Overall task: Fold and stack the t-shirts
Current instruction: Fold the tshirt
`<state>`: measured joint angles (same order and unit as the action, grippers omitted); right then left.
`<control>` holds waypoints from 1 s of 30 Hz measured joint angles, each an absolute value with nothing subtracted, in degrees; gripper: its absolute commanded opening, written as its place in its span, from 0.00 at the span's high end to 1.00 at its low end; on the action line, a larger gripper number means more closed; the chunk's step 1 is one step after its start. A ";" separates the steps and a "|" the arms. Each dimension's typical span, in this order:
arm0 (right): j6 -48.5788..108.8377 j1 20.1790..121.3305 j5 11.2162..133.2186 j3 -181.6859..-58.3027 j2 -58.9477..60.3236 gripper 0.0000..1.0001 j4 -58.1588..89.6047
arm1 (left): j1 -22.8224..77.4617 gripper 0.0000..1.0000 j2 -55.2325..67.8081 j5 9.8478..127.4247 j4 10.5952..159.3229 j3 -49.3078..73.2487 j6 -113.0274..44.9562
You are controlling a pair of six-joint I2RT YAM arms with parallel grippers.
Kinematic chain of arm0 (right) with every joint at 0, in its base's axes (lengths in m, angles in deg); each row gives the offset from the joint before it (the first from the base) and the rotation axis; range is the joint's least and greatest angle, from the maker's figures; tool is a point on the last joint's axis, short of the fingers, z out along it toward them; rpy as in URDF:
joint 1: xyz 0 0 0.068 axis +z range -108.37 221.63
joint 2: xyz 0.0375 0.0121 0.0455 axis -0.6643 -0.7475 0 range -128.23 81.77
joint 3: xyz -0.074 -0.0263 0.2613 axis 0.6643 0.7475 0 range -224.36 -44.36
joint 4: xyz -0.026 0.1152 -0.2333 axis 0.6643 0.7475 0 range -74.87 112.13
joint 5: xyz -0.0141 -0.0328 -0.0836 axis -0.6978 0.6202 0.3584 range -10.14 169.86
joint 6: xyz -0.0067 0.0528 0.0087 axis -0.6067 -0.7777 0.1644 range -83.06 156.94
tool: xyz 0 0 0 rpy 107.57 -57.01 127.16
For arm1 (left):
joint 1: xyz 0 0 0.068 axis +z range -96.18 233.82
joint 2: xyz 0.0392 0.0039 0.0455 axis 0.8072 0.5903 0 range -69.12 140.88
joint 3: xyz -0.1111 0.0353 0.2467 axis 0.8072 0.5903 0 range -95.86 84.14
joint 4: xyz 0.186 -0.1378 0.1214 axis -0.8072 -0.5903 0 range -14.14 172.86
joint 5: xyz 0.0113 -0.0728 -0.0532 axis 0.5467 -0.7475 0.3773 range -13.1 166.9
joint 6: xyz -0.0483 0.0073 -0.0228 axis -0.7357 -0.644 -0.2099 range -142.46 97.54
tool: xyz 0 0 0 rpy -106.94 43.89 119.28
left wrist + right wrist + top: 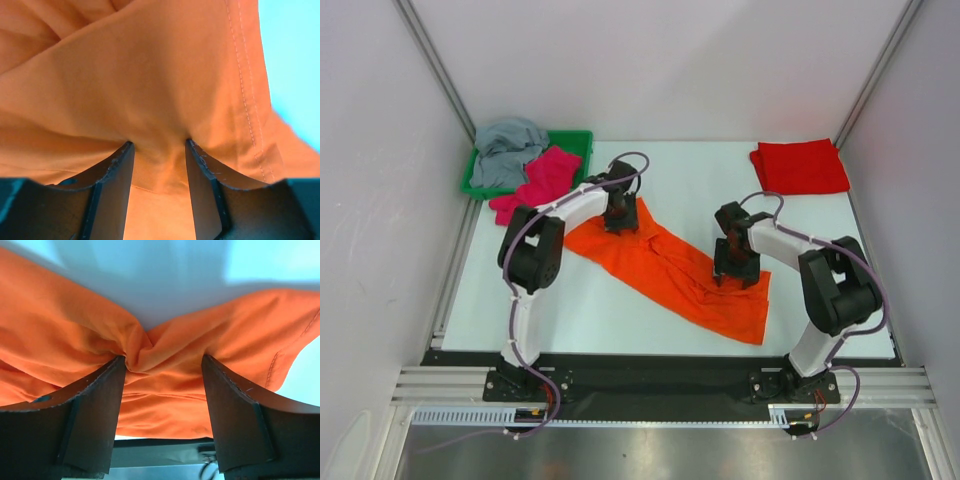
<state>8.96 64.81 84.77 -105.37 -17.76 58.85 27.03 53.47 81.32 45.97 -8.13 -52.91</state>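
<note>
Cloth of orange t-shirt (150,90) between jaws

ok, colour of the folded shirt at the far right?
The folded shirt is red; top external view.

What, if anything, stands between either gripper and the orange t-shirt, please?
Nothing visible: the left gripper and the right gripper are both down on the orange t-shirt, its cloth bunched between their open fingers.

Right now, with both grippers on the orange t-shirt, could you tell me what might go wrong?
The orange t-shirt is twisted into a bunch at the right gripper; pulling may drag extra layers and crease it. The left gripper sits inside the stitched hem, so that edge could flop. The pink t-shirt lies close by and might snag.
</note>
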 measured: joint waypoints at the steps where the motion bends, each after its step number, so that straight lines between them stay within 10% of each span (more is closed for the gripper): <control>1: 7.78 65.09 84.70 -104.13 -16.62 0.32 57.87 | 27.01 0.50 54.45 79.79 46.76 -9.38 -52.15; 17: -7.09 76.89 73.40 -98.34 -12.10 0.33 56.40 | 25.79 0.47 79.41 49.30 52.38 -45.40 -46.27; 30: -10.32 80.22 63.83 -100.46 -12.88 0.31 55.51 | 35.38 0.44 77.36 40.74 53.16 -40.50 -46.03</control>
<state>-10.32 80.22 63.83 -100.46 -12.88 55.51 35.38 77.36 40.74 53.16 -40.50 -46.03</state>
